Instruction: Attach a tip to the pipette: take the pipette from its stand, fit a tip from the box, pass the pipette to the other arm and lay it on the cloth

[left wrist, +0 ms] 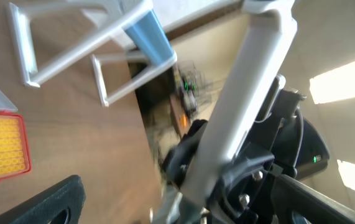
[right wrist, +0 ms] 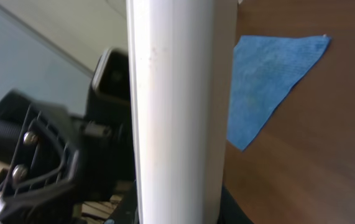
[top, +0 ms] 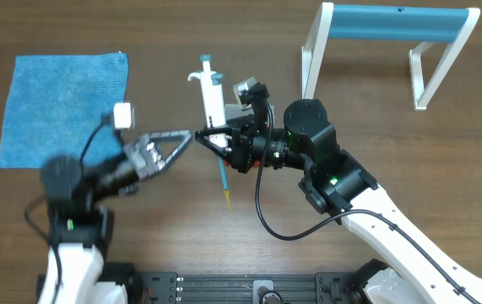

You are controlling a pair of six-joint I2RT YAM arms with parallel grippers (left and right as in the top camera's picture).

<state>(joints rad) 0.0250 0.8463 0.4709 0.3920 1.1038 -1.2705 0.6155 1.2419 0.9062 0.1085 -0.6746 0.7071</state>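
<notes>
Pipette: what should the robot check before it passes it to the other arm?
1. Yellow tip fitted on the pipette: ok.
2. Right gripper shut on the pipette: ok.
3. Left gripper open: ok.
4. Pipette body between the left gripper's fingers: not ok, judged from the top view.
5. Left gripper has a firm hold: not ok.
6. Cloth flat and bare: ok.

Your right claw (top: 217,140) clamped on pipette (top: 213,101) mid-body. Yellow tip fitted, pointing toward arm bases. Your left claw (top: 186,139) spread, just beside pipette. Blue cloth (top: 63,105) flat on counter (top: 181,245), left. Stand (top: 392,21) upper right.
</notes>
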